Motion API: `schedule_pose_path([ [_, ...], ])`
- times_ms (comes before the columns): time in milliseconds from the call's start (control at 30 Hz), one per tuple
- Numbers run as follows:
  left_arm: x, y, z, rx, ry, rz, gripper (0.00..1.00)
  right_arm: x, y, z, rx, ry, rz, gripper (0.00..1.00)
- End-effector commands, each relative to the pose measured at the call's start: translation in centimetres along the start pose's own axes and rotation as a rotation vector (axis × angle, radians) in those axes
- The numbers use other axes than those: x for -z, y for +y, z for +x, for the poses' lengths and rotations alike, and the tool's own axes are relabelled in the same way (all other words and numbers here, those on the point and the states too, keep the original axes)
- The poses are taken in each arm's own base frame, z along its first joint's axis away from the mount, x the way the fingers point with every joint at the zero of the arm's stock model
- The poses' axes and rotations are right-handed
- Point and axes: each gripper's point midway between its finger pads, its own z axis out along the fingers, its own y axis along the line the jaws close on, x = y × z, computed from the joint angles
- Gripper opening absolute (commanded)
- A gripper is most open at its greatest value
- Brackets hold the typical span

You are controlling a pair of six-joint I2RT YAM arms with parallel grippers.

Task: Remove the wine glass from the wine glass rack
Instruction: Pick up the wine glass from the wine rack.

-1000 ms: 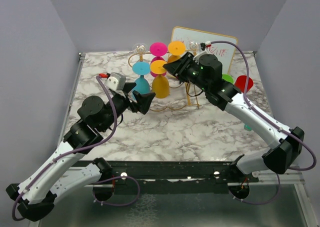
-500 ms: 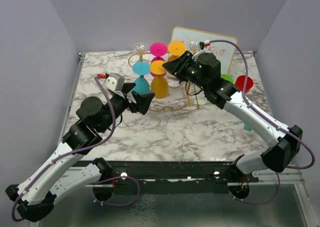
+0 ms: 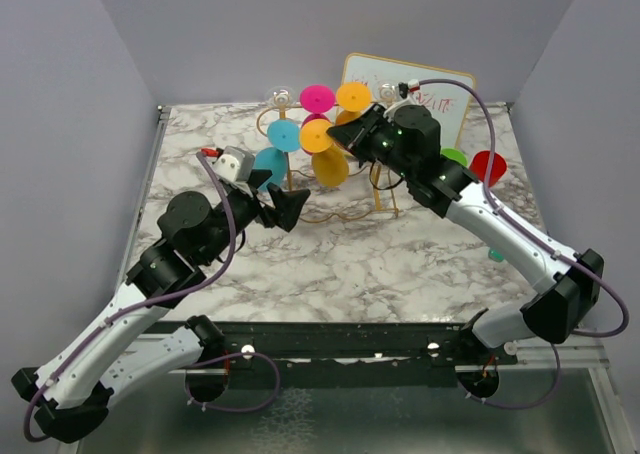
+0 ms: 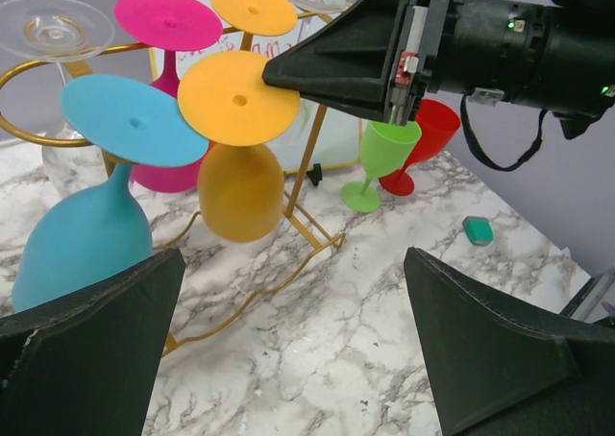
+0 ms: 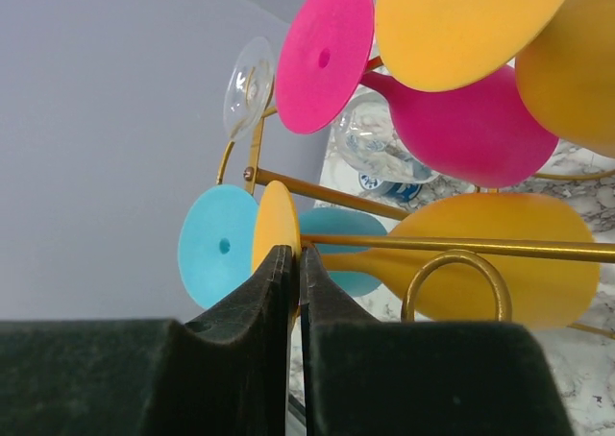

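The gold wire wine glass rack (image 3: 384, 190) holds several glasses hanging bowl-down. An orange wine glass (image 4: 240, 191) hangs at its front, tilted, its round foot (image 5: 274, 223) on a rail (image 5: 452, 248). My right gripper (image 5: 296, 263) is shut on the rim of that foot, reaching in from the right (image 3: 347, 140). My left gripper (image 4: 298, 350) is open and holds nothing; it hovers high over the marble just left of the rack (image 3: 278, 194). A blue glass (image 4: 82, 249) hangs beside the orange one.
Pink (image 4: 168, 18), a second orange (image 4: 253, 6) and clear (image 4: 53, 23) glasses hang further back. A green glass (image 3: 455, 156) and a red glass (image 3: 488, 164) stand right of the rack. A gold-framed whiteboard (image 3: 440, 99) leans behind. A small teal object (image 3: 496, 255) lies at the right.
My right gripper has closed onto the orange glass's foot. The orange and blue glasses have swung to a tilt. The left arm has shifted slightly.
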Motion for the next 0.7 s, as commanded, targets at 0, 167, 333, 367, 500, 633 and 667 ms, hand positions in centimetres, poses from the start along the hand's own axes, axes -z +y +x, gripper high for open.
schedule_pose_path([
  [0, -0.3, 0.8, -0.3, 0.000, 0.022, -0.056, 0.99, 1.4, 1.1, -1.2, 0.018, -0.036, -0.015, 0.10],
  [167, -0.8, 0.7, -0.6, 0.000, 0.028, -0.056, 0.99, 2.5, 1.8, -1.2, -0.002, -0.029, -0.046, 0.05],
  [333, -0.6, 1.0, -1.3, 0.014, 0.004, -0.081, 0.99, 3.4, 2.1, -0.7, -0.036, -0.003, -0.071, 0.01],
  [367, -0.5, 1.0, -1.5, 0.017, 0.000, -0.079, 0.99, 3.5, 2.2, -0.5, -0.040, 0.006, -0.077, 0.01],
  [500, -0.2, 0.7, -2.3, 0.031, -0.029, -0.068, 0.99, 3.8, 2.4, 0.1, -0.058, 0.031, -0.098, 0.01],
  [633, -0.2, 0.2, -3.2, 0.045, -0.050, -0.047, 0.99, 3.8, 2.1, 0.3, -0.053, 0.038, -0.088, 0.00],
  [667, -0.2, 0.1, -3.3, 0.043, -0.047, -0.044, 0.99, 4.0, 2.0, 0.3, -0.056, 0.038, -0.087, 0.01],
])
